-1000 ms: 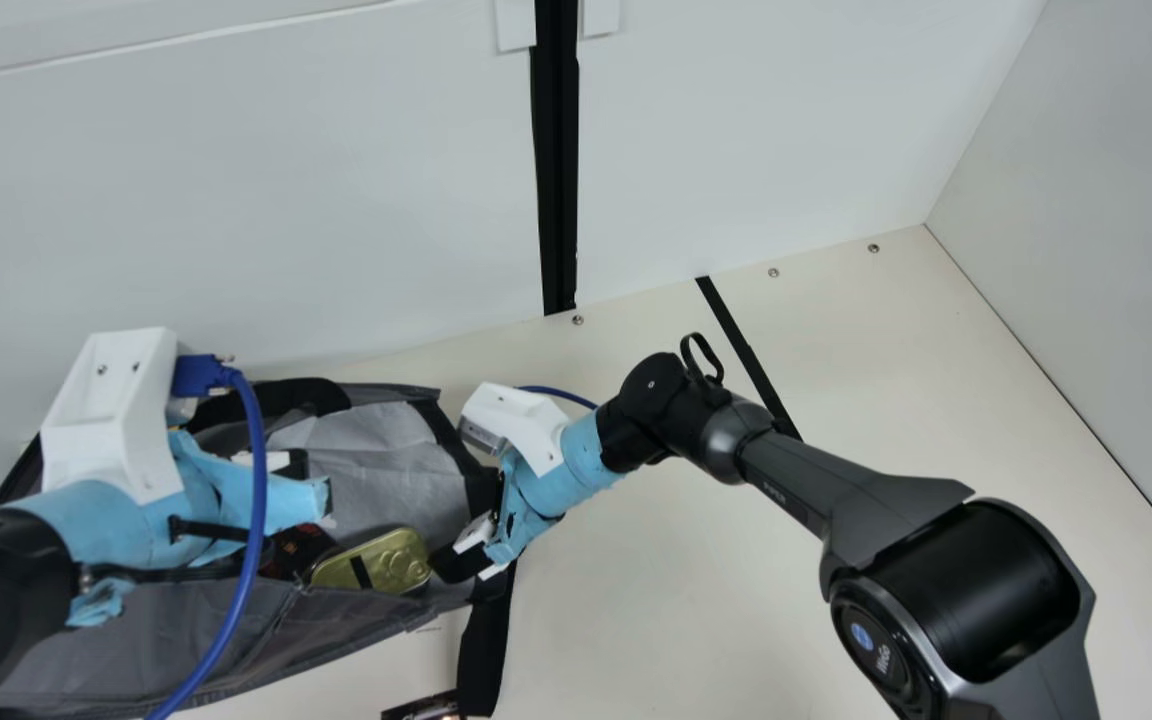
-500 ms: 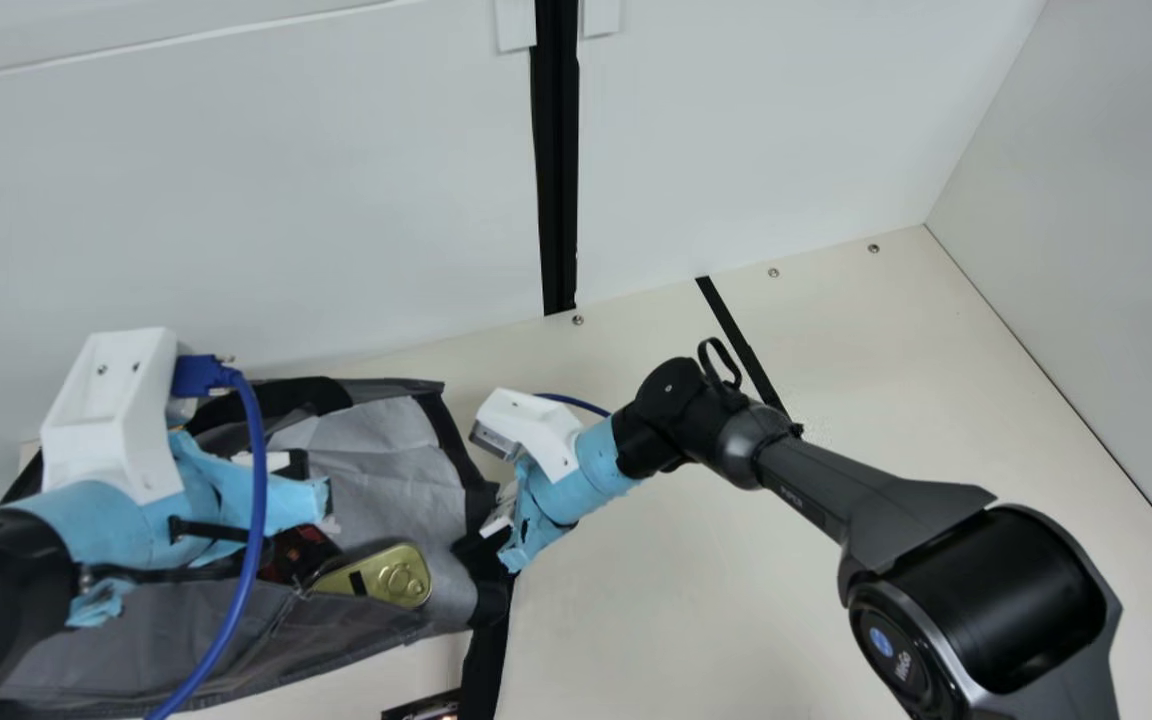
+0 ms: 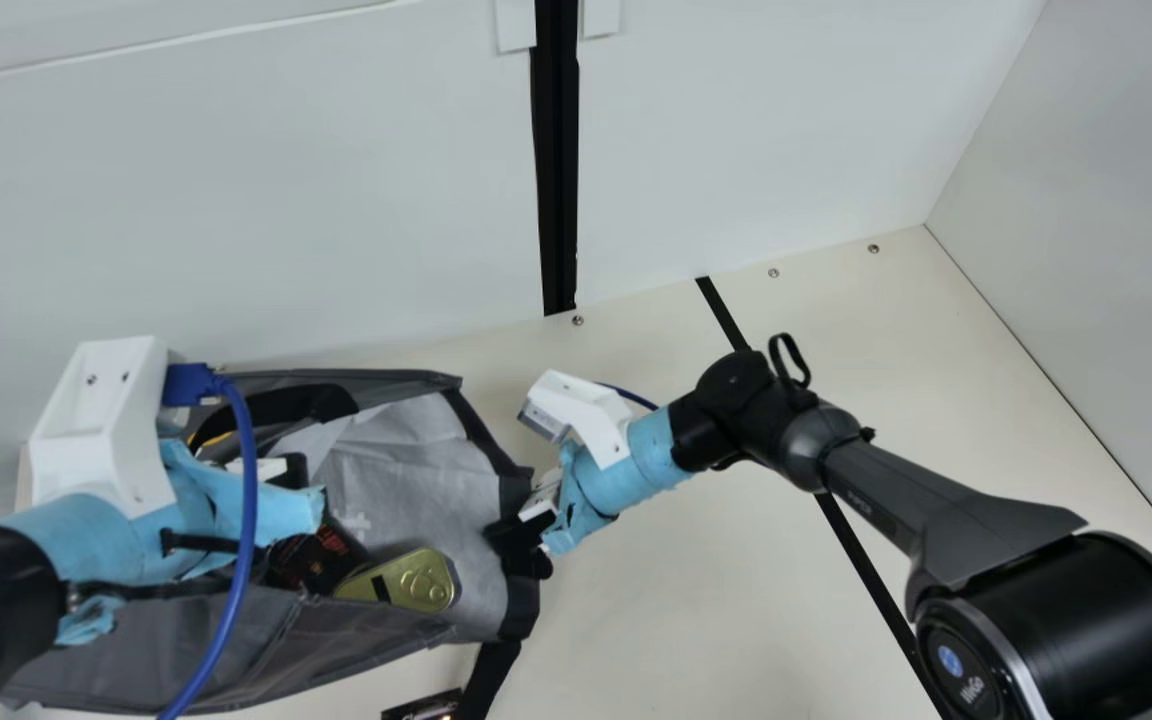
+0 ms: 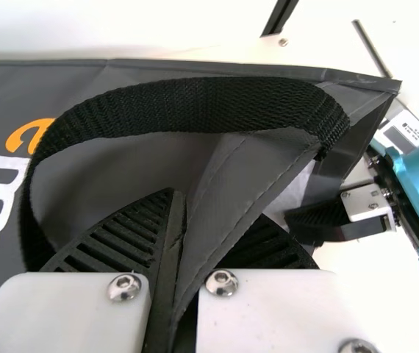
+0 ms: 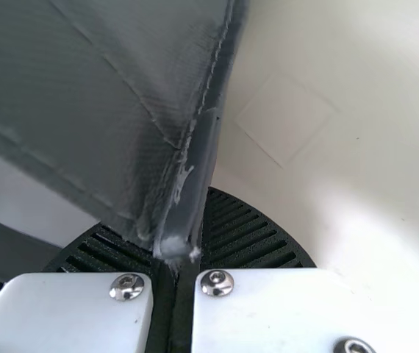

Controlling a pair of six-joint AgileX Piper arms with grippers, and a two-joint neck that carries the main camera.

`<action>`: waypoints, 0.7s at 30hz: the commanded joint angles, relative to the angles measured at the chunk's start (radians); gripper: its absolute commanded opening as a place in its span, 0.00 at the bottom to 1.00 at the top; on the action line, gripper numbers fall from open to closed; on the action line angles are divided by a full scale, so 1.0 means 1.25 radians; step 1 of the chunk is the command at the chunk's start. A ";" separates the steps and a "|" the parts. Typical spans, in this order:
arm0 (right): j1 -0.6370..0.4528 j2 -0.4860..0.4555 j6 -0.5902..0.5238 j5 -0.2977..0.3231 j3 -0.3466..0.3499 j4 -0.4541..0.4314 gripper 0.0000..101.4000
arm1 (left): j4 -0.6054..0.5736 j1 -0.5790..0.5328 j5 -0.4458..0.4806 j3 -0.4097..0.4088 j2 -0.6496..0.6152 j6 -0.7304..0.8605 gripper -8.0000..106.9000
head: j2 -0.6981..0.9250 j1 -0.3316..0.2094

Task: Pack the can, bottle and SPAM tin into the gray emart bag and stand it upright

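Note:
The gray bag (image 3: 396, 470) lies on its side, its mouth spread open. Inside rest a gold-coloured tin (image 3: 421, 582) and, beside it, a dark item with red print (image 3: 321, 560), partly hidden by my left arm. At the bag's left part is my left gripper (image 3: 286, 472); in its wrist view the left gripper (image 4: 176, 272) is shut on a fold of gray fabric beneath a black handle (image 4: 195, 107). My right gripper (image 3: 521, 540) holds the bag's right edge, and in its wrist view the right gripper (image 5: 176, 272) pinches the gray edge (image 5: 202, 154).
A black strap (image 3: 491, 675) trails toward the view's bottom, beside a small dark printed object (image 3: 424, 706). White panels (image 3: 736, 130) stand behind the table (image 3: 656, 600). A blue cable (image 3: 246, 520) loops over the bag from the left arm.
My right gripper has moved right, drawing the bag's right edge with it. The bag's mouth is stretched wider and the tin has shifted right. My left arm has moved slightly left.

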 commanded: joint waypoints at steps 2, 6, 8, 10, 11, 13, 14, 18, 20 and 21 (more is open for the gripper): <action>-0.019 -0.019 0.001 0.021 0.010 0.011 0.00 | -0.017 0.002 -0.021 -0.002 0.004 0.004 0.00 | -0.002 -0.018; -0.047 -0.046 0.001 0.052 0.021 0.022 0.00 | -0.048 0.003 -0.050 -0.009 0.013 0.015 0.00 | -0.002 -0.018; -0.062 -0.060 0.002 0.069 0.026 0.028 0.00 | -0.064 0.005 -0.065 -0.014 0.018 0.021 0.00 | -0.002 -0.018; -0.078 -0.071 0.004 0.087 0.028 0.035 0.00 | -0.080 0.006 -0.082 -0.019 0.024 0.026 0.00 | -0.002 -0.018; -0.086 -0.077 0.005 0.097 0.028 0.039 0.00 | -0.088 0.007 -0.091 -0.022 0.026 0.029 0.00 | -0.002 -0.018; -0.098 -0.087 0.007 0.111 0.029 0.049 0.00 | -0.103 0.009 -0.109 -0.027 0.031 0.032 0.00 | -0.002 -0.018; -0.098 -0.091 0.007 0.111 0.032 0.057 0.00 | -0.110 0.009 -0.116 -0.030 0.034 0.035 0.00 | -0.002 -0.018; -0.096 -0.106 0.009 0.111 0.043 0.088 0.00 | -0.135 0.013 -0.143 -0.043 0.045 0.046 0.00 | -0.002 -0.018; -0.093 -0.114 0.013 0.111 0.045 0.102 0.00 | -0.146 0.014 -0.155 -0.050 0.051 0.051 0.00 | -0.002 -0.018; -0.092 -0.118 0.015 0.111 0.046 0.108 0.00 | -0.150 0.015 -0.161 -0.053 0.054 0.053 0.00 | -0.002 -0.018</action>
